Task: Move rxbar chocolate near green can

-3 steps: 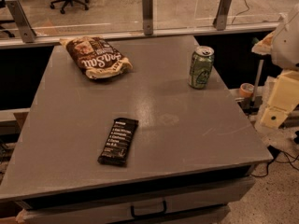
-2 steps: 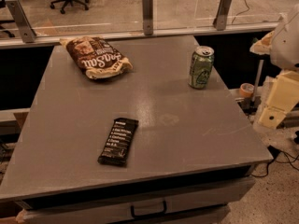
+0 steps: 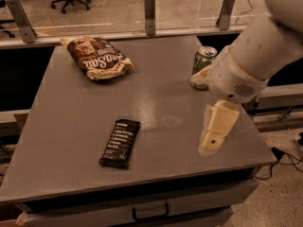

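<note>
The rxbar chocolate (image 3: 120, 143), a flat black wrapper with white text, lies on the grey table (image 3: 71, 126) left of centre, towards the front. The green can (image 3: 203, 59) stands upright at the back right, its lower part hidden behind my arm. My gripper (image 3: 214, 135) is cream-coloured and hangs above the table's right front part. It is well to the right of the bar and in front of the can. It holds nothing that I can see.
A brown snack bag with white script (image 3: 98, 58) lies at the back left of the table. My white arm (image 3: 255, 56) reaches in from the upper right. Metal posts (image 3: 149, 13) and a glass panel stand behind the table. A drawer handle (image 3: 150, 214) sits below the front edge.
My arm has swung in from the right edge over the table's right side. It now covers part of the green can. The bar, can and bag have not moved.
</note>
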Robot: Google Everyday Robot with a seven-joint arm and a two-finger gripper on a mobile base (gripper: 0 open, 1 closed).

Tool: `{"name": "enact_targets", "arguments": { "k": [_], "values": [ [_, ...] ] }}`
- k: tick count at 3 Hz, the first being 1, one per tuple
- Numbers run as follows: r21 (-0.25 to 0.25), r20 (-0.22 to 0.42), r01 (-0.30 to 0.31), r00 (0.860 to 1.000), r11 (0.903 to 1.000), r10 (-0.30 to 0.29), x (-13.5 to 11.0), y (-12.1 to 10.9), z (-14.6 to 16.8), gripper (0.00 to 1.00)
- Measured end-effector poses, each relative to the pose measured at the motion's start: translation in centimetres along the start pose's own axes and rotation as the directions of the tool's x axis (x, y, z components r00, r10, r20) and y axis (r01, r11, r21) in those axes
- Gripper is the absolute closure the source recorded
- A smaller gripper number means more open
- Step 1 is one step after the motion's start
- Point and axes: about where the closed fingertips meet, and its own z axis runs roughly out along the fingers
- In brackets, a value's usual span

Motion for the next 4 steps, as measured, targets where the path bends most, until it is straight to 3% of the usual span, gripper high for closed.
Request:
{"name": "enact_targets", "arguments": {
  "k": [1, 3, 4],
  "values": [
    [-0.095, 0.084, 0.046, 0.996, 0.9944, -0.038, -4.5, 1.8, 4.5, 0.0],
    [-0.1, 0.107, 0.07, 0.993, 0.9925, -0.059, -5.1, 1.9, 4.8, 0.0],
    [-0.117, 0.182, 0.087, 0.981, 0.9893, -0.065, -7.2, 1.7, 7.1, 0.0]
  ]
}}
